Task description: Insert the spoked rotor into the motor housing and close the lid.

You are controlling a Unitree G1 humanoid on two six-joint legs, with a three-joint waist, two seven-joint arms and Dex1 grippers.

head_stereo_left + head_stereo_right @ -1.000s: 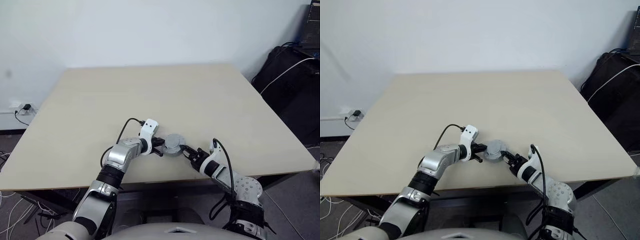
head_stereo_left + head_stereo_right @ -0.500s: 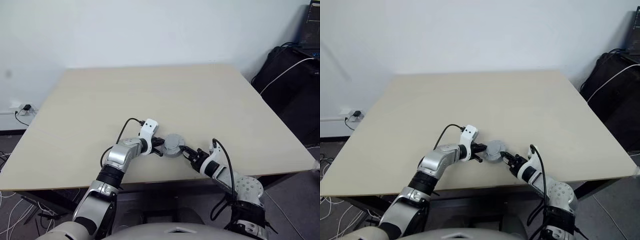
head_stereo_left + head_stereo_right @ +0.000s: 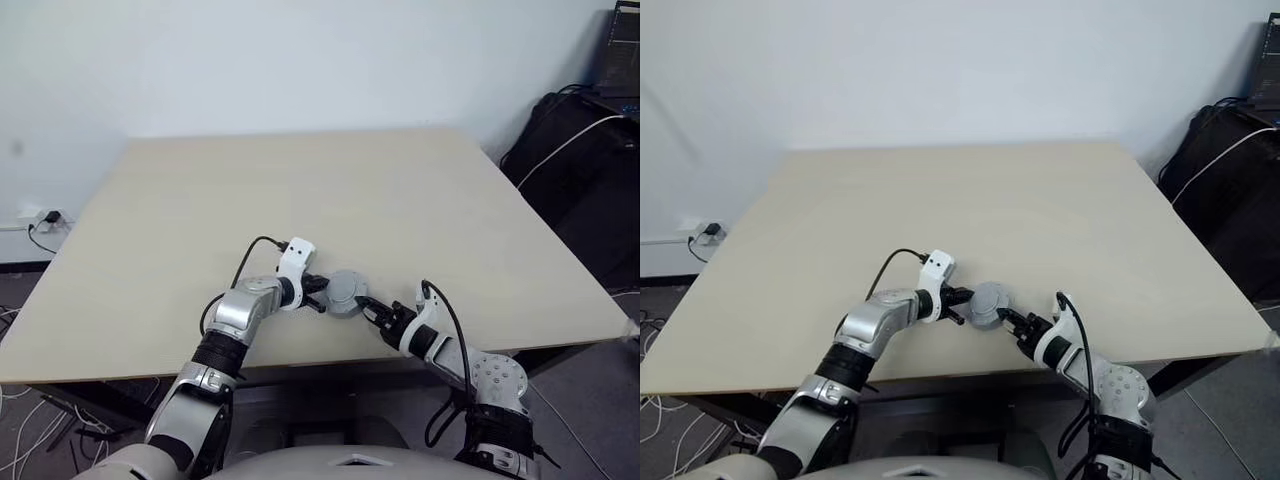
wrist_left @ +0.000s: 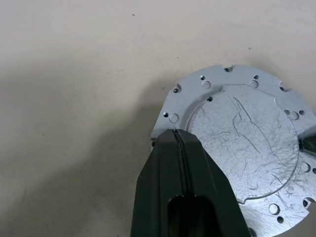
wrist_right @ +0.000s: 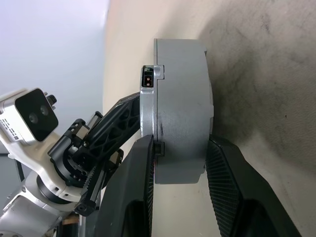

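The motor housing [image 5: 180, 113] is a thick grey round body held just above the table near its front edge. The lid [image 4: 242, 133] sits on top of it, smooth scratched face up with a raised centre and small holes around its flange. My left gripper [image 4: 176, 133] is shut, and its joined tips rest on the lid's edge on the left side. From the right, my right gripper [image 3: 365, 305] is shut on the motor housing, one finger over the lid and the other under the housing. The spoked rotor is hidden.
The beige table [image 3: 300, 190] stretches far behind the motor [image 3: 345, 291], and its front edge is just below both wrists. A black bag [image 3: 585, 170] with a white cable stands off the table's right side. A wall socket with cables [image 3: 45, 218] is at floor level on the left.
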